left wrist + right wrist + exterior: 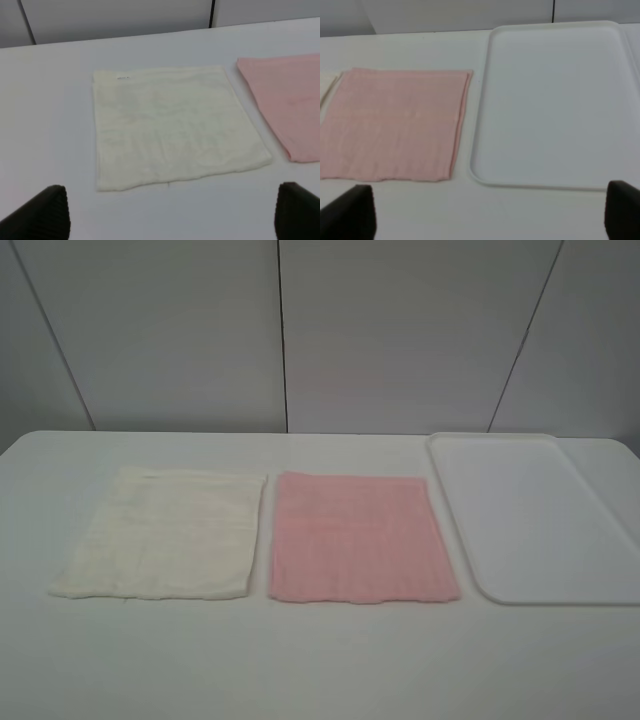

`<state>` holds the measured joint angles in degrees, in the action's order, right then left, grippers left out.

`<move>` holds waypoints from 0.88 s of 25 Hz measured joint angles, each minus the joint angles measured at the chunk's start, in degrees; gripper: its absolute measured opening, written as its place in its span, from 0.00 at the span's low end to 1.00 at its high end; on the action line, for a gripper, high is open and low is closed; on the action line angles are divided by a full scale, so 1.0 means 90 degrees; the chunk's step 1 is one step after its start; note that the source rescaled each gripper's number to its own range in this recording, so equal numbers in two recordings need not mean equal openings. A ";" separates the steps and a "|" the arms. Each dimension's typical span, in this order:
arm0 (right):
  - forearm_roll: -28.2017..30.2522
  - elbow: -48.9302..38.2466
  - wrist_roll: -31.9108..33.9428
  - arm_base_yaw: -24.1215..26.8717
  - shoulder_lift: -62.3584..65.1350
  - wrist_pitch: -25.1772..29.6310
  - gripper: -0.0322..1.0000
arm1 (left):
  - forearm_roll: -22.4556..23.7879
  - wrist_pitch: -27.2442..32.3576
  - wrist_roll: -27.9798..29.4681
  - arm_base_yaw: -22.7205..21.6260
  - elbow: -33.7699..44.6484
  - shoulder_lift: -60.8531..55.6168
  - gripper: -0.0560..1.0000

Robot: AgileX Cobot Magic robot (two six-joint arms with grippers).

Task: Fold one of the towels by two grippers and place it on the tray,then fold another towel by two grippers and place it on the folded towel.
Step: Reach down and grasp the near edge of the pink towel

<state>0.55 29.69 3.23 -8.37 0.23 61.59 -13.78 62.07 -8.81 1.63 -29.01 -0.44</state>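
The pink towel (360,538) lies flat and unfolded in the middle of the table, also seen in the right wrist view (392,122) and partly in the left wrist view (290,100). To its left the cream-white towel (165,532) lies spread flat (175,125). The white tray (540,520) sits on the right with nothing in it (555,100). My left gripper (170,225) hovers open short of the cream towel's near edge, holding nothing. My right gripper (490,220) stands open near the tray's front edge, also holding nothing. Neither arm shows in the exterior high view.
The white table (320,660) runs from the front edge back to a grey panelled wall (300,330). A narrow gap separates the two towels, and another separates the pink towel from the tray.
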 joint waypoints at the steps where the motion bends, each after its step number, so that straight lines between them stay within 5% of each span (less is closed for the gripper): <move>1: 0.0000 0.0000 0.0000 0.0000 0.0000 0.0000 0.97 | 0.0000 0.0000 0.0000 0.0000 0.0000 0.0000 0.99; 22: 0.0000 0.0000 0.0000 0.0000 0.0000 0.0000 0.97 | 0.0000 0.0000 0.0000 0.0000 0.0000 0.0000 0.99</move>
<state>0.55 29.69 3.23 -8.37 0.23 61.59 -13.78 62.07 -8.81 1.63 -29.01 -0.44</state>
